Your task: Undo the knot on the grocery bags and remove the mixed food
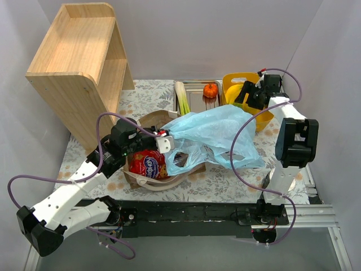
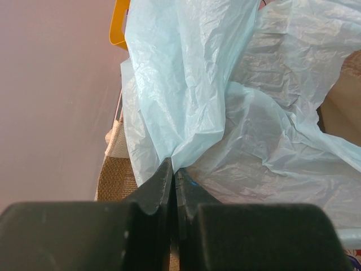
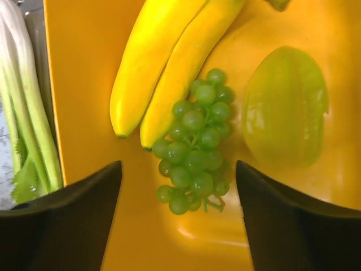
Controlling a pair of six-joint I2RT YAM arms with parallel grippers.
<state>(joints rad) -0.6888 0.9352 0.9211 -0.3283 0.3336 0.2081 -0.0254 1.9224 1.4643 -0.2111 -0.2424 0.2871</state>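
Note:
The light-blue plastic bag lies spread over the brown paper bag, its mouth gaping toward me. My left gripper is shut on a fold of the blue bag's film. The knot is out of view. A red crisp packet sits in the paper bag. My right gripper hangs open over the yellow tub, above green grapes, two bananas and a green star fruit. A leek and a small pumpkin lie in the steel tray.
A tall wooden shelf stands at the back left. The yellow tub is at the back right, beside the steel tray. White walls close in on both sides of the flowered tablecloth.

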